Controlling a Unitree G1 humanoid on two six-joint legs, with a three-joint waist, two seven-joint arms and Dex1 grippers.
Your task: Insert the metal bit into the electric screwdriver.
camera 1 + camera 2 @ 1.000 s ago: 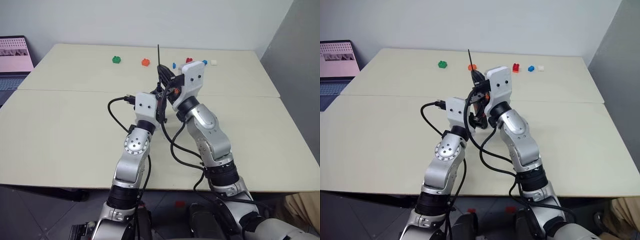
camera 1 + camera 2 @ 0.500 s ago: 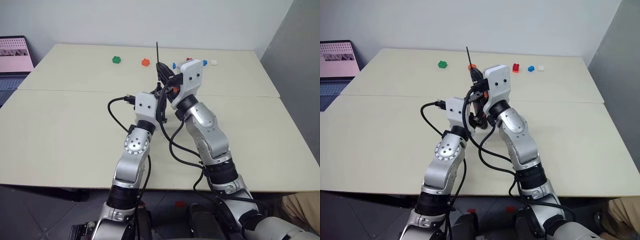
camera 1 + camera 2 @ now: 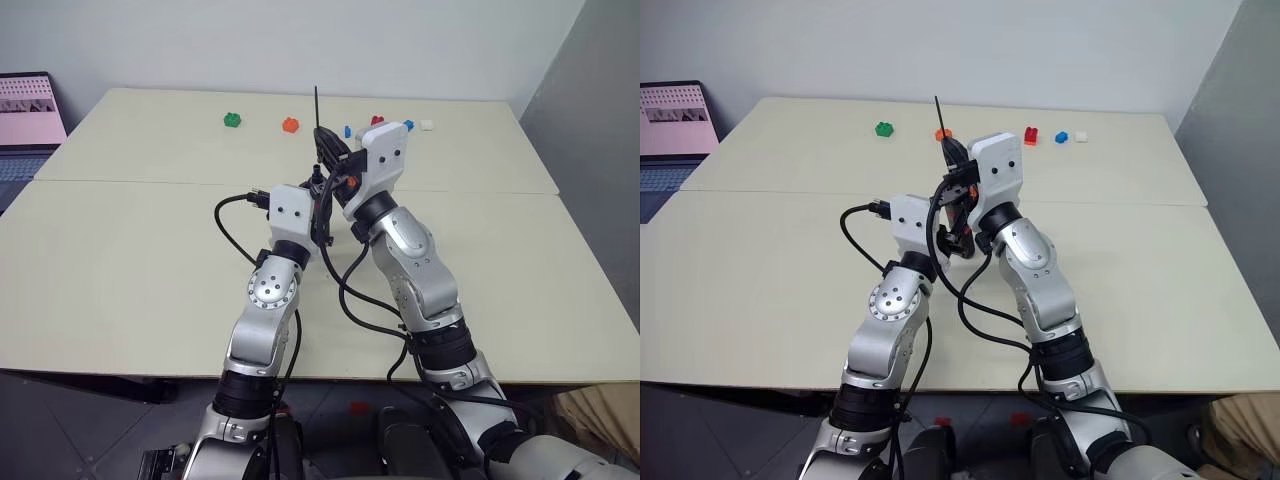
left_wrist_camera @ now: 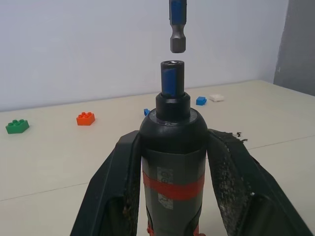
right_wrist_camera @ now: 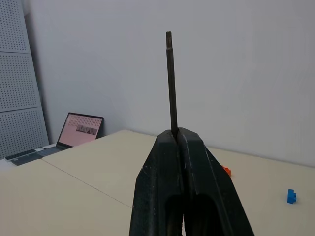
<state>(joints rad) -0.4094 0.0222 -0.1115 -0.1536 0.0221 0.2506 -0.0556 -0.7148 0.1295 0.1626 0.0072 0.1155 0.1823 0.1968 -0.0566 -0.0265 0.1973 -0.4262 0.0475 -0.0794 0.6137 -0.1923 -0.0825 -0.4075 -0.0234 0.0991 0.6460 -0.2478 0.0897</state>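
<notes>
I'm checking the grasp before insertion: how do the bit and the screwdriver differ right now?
The metal bit is a thin grey rod pinched by the right claw; the electric screwdriver is thick, black with a red band, gripped by the left claw. The bit's end hangs just above the screwdriver's socket, not inserted. Both are held upright.

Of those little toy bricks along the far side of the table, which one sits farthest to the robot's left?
The green brick. It sits alone at the left end of the row; the orange brick comes next, then the blue, red and white ones clustered to the right.
</notes>
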